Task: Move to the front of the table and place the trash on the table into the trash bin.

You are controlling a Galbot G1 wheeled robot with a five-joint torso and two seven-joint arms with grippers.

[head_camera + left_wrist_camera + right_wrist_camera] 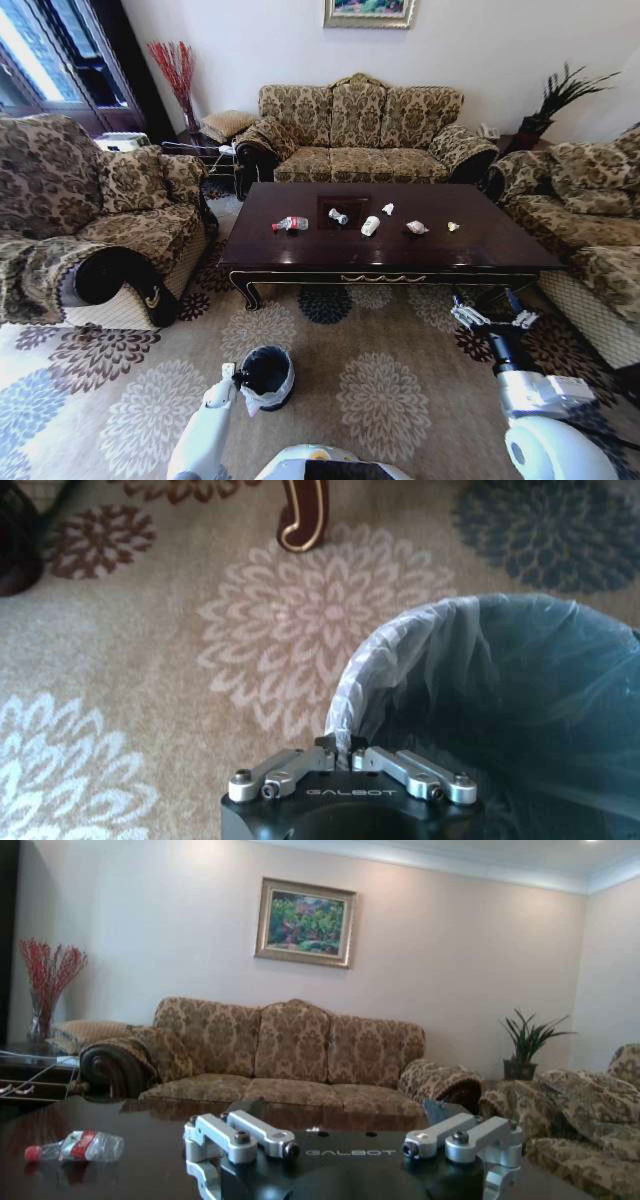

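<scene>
In the head view, the trash bin [265, 374] was seen nearest, on the flowered carpet [150, 400] with its rim gripped by the left gripper [229, 372], while the right gripper [487, 318] was held with jaws spread before the table [480, 240], on which a bottle [291, 224], a paper cup [370, 226] and crumpled papers [416, 227] lay. In the left wrist view, the left gripper [348, 756] was shown pinched on the bin's bag [400, 667], beside a table leg [303, 514]. In the right wrist view, the right gripper [350, 1174] was seen wide apart above the table [60, 1177], the bottle [77, 1146] well aside, a sofa [285, 1057] behind.
</scene>
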